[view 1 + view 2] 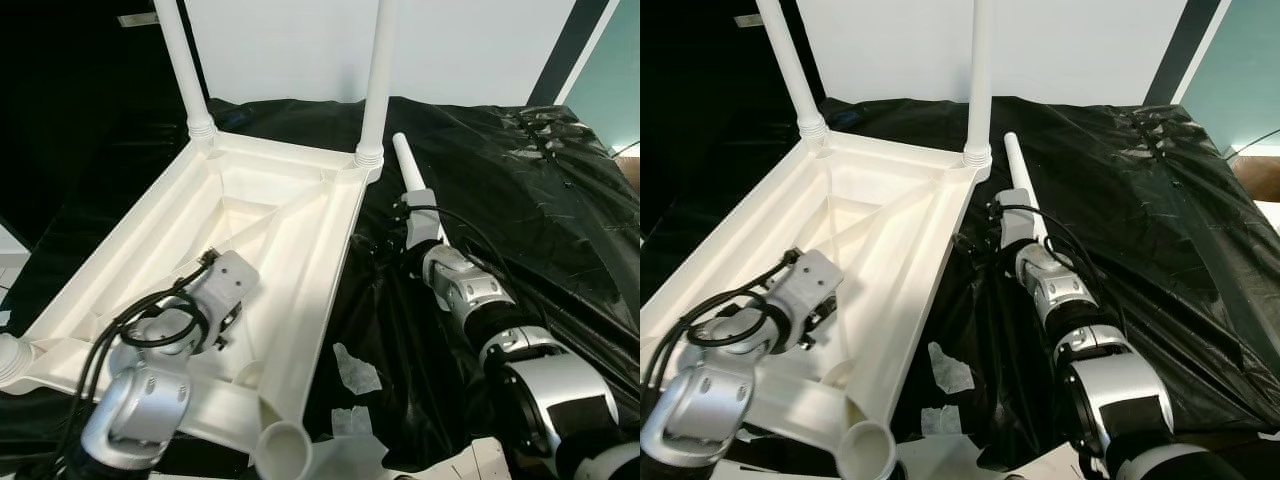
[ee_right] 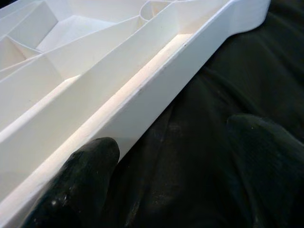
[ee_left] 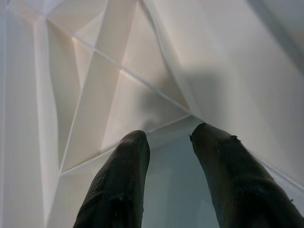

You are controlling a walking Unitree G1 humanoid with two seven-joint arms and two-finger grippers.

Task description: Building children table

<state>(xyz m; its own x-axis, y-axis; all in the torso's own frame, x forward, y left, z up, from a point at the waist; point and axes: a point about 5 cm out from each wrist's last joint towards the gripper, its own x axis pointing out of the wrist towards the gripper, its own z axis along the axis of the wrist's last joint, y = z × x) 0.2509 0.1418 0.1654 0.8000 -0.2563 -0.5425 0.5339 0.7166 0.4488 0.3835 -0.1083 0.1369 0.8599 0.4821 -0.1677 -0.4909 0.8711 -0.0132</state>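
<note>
A: Left gripper [image 3: 166, 156]?
B: Inside the upturned white plastic table top [image 1: 150, 250], black fingers [image 3: 121, 185] parted over its ribbed underside, holding nothing.
A: Table legs?
B: Two white tubular legs [image 1: 180, 60] upright in the far corner sockets; the near socket [image 1: 283, 447] stands open.
A: Further right?
B: Black plastic sheet [image 1: 520, 190] (torn white scraps [image 1: 355, 370] lie on it), then the right gripper [image 2: 171, 156], spread open beside the top's outer rim. A loose white leg [image 1: 410, 170] lies just beyond it.

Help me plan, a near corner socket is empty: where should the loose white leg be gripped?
Grip the loose leg on its shaft from above, fingers across its width: it lies flat on the black sheet, a slim round tube, beside the open right gripper.
</note>
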